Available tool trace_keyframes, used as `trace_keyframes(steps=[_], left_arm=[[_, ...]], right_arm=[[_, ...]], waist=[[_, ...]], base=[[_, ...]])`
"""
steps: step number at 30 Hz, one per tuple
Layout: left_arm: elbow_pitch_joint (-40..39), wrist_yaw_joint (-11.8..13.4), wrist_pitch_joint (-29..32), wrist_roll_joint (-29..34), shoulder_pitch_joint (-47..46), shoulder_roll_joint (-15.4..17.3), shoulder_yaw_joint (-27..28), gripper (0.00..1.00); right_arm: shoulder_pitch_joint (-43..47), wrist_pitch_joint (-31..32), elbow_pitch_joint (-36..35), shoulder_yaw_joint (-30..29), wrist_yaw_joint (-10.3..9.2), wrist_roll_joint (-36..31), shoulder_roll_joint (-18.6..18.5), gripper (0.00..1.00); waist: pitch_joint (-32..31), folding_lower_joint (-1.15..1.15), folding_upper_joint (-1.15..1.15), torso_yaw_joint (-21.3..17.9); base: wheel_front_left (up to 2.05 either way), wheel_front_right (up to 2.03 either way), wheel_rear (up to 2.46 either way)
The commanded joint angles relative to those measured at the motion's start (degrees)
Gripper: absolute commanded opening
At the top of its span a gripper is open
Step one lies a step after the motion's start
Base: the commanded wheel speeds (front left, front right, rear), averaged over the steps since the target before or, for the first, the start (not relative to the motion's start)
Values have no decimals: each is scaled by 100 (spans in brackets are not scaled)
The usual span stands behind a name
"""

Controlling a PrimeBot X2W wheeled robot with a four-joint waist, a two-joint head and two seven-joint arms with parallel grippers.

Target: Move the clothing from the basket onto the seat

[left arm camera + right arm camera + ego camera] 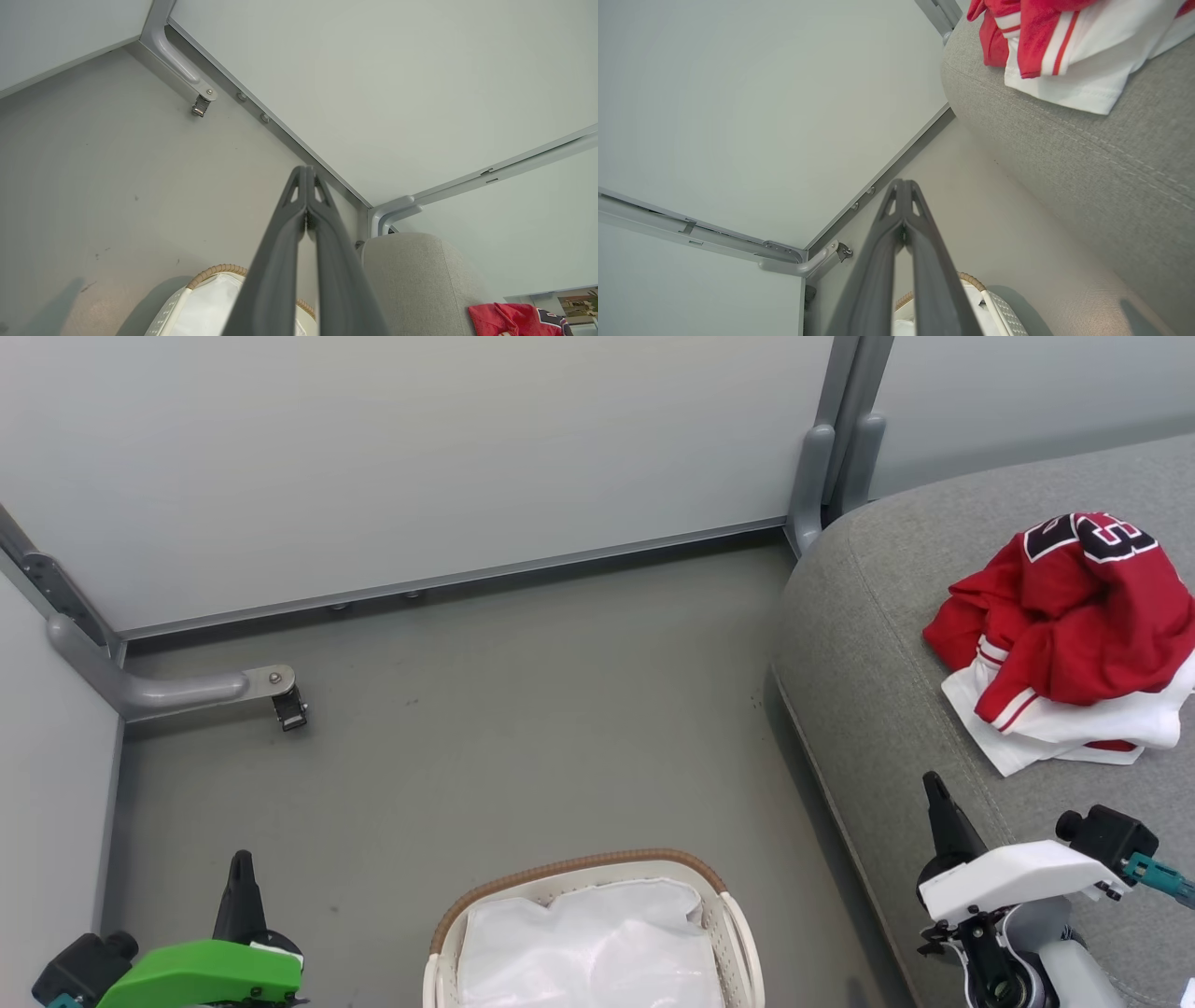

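The left claw (242, 870) is held shut, with its two dark fingers pressed together and nothing between them. It is seen low on the left, above the grey floor (523, 709) and to the left of the basket (581, 866). The right claw (936, 793) is shut too, and nothing is held in it (its fingers are seen pressed flat together in the right wrist view). It is seen against the near part of the seat (868, 653), near the clothing (1074, 616) but not touching it. The basket is set on the floor between the two claws, and a crumpled white lining (588, 943) is seen inside it. The clothing is piled on the seat, well apart from the basket. A red top with a black number is laid over white cloth. A pale wall (420, 457) is seen behind the floor.
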Motion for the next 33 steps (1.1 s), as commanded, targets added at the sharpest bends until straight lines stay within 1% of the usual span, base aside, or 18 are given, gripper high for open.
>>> trace_keyframes(steps=[1,20,33], left_arm=[[-82,-20,47,-191,-170,44,23,0],[-219,-68,362,-1378,-288,54,35,0],[-298,-95,552,-2064,-348,60,41,0]], right_arm=[[1,40,-106,-46,-3,202,-24,0],[83,360,-298,-259,-4,1429,-30,0],[119,548,-412,-381,-4,2146,-34,0]], waist=[[-3,0,5,1],[-47,0,7,16],[-76,0,9,26]], base=[[0,0,0],[0,0,0],[0,0,0]])
